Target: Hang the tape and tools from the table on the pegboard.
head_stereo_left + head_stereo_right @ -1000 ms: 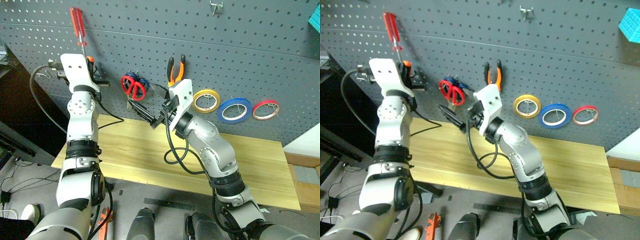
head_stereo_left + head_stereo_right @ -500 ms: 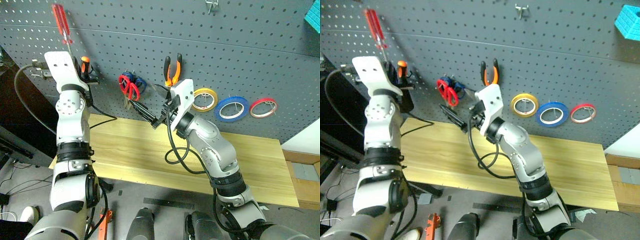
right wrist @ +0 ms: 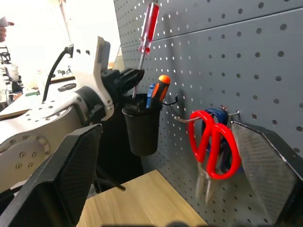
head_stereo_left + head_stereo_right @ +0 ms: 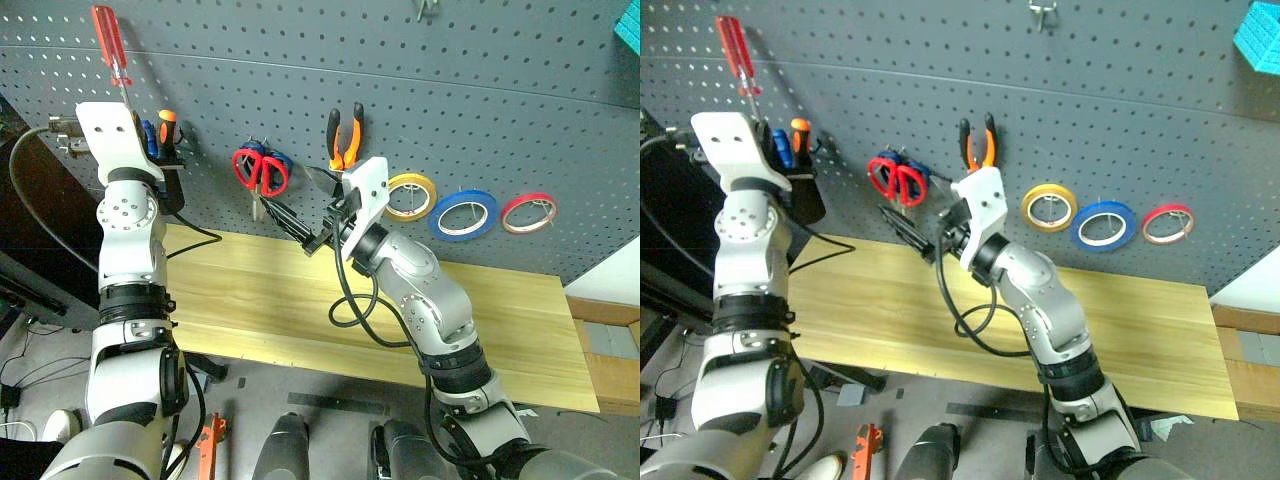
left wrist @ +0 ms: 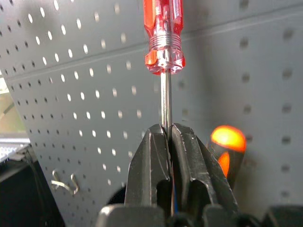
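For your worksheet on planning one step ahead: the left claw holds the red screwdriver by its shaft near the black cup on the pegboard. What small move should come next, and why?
Probably lower the red-handled screwdriver tip-first into the black cup. The left claw is shut on its shaft, handle up, just above the cup on the pegboard, where the orange screwdriver already stands. The red scissors, pliers and blue tape already hang.
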Tool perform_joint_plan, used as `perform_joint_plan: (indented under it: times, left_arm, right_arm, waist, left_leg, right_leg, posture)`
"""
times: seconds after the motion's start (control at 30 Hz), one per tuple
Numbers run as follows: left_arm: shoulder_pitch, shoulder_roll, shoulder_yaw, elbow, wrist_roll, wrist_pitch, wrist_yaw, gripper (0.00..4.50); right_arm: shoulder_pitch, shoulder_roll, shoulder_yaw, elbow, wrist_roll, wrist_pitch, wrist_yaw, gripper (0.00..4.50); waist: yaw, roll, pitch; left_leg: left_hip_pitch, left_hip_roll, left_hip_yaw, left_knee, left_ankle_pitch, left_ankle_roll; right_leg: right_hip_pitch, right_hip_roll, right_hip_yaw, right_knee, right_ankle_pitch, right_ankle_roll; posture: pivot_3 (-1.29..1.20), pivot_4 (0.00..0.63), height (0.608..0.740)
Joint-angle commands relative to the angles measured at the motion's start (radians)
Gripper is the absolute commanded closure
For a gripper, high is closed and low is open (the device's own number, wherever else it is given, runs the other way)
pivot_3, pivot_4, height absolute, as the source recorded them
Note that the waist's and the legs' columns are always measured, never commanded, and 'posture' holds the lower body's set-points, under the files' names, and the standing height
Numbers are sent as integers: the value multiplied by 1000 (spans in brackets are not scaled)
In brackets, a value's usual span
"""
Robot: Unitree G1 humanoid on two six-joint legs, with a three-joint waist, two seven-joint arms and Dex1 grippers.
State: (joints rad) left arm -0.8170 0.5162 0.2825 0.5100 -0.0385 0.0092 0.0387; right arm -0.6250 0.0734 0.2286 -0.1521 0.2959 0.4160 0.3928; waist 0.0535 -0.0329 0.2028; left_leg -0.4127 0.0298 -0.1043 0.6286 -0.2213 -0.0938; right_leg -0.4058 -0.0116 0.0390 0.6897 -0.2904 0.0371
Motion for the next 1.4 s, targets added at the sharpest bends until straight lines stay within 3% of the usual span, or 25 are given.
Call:
perform_joint_plan:
  times: [0.03,0.47,0.6,0.93,1.23,1.4]
  left_arm:
    - [13,17,13,-38,0,-26,-1,4444]
    - [64,-1,20,-109,-20,18,18,4444]
    - [65,0,22,-117,-27,24,18,3486]
    - [58,-1,21,-116,-28,22,25,25]
    - [60,-9,35,-138,-44,42,28,25]
    - [133,-36,51,-318,-75,154,37,25]
  right_arm:
    - [2,5,-3,-50,10,-5,0,0]
    - [1,0,-5,-42,9,-8,3,0]
    - [-4,0,-5,-35,9,-11,5,0]
    - [-8,0,-4,-30,7,-13,8,0]
    - [-3,-9,1,-41,6,-15,18,0]
    - [56,-65,20,-129,19,19,54,0]
  waist:
    - [0,0,2]
    - [-1,1,8]
    - [-1,1,8]
    - [0,1,8]
    - [0,1,8]
    - [0,1,8]
  left_leg:
    - [0,0,0,0,0,0]
    - [-1,0,-1,-1,0,0]
    - [-1,0,-1,-1,0,0]
    - [-1,0,-1,-1,0,0]
    - [-1,0,-1,-1,0,0]
    - [-2,0,-1,-1,0,0]
  right_leg:
    - [0,0,0,0,0,0]
    - [0,0,0,-1,0,0]
    - [0,0,0,-1,0,0]
    - [0,0,0,-2,0,0]
    - [0,0,0,-2,0,0]
    - [0,0,-1,-3,0,0]
  posture:
    - [227,225,740]
    - [233,223,740]
    - [235,222,740]
    - [233,214,740]
    - [230,206,740]
    - [221,204,740]
